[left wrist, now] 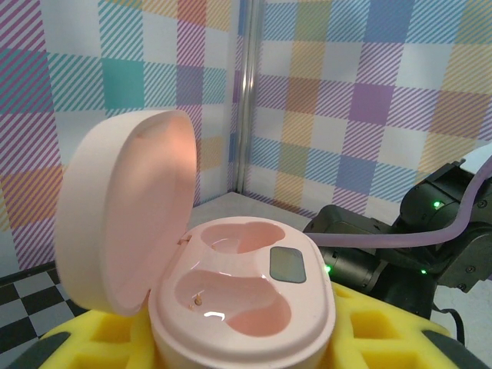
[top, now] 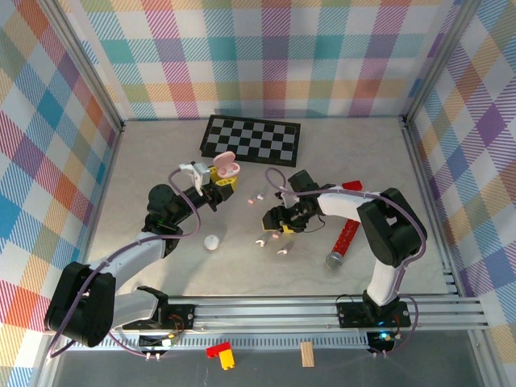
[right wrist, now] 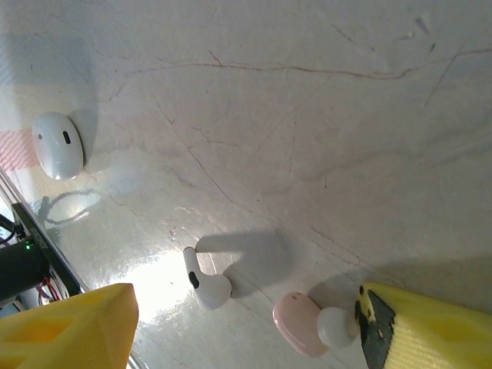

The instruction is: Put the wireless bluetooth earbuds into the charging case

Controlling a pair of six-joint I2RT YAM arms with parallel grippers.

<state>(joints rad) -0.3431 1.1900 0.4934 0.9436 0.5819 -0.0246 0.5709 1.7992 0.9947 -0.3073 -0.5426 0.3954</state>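
Observation:
My left gripper [top: 222, 179] is shut on an open pink charging case [left wrist: 242, 296], held up off the table between yellow foam fingers [left wrist: 384, 338]. The case's lid [left wrist: 127, 207] is tipped back to the left and both wells are bare. My right gripper [top: 279, 219] hangs open just above the table. Between its yellow fingers [right wrist: 69, 327] lie a white earbud [right wrist: 204, 280] and a pale pink earbud [right wrist: 300, 323]. The pink one's white tip sits right by the right finger [right wrist: 430, 330]. More earbuds [top: 260, 196] lie loose around the right gripper.
A shut white case [top: 211, 242] lies on the table between the arms, also in the right wrist view [right wrist: 58, 144]. A checkerboard [top: 251, 139] lies at the back. A red tube [top: 347, 235] and a red block [top: 351, 185] lie by the right arm.

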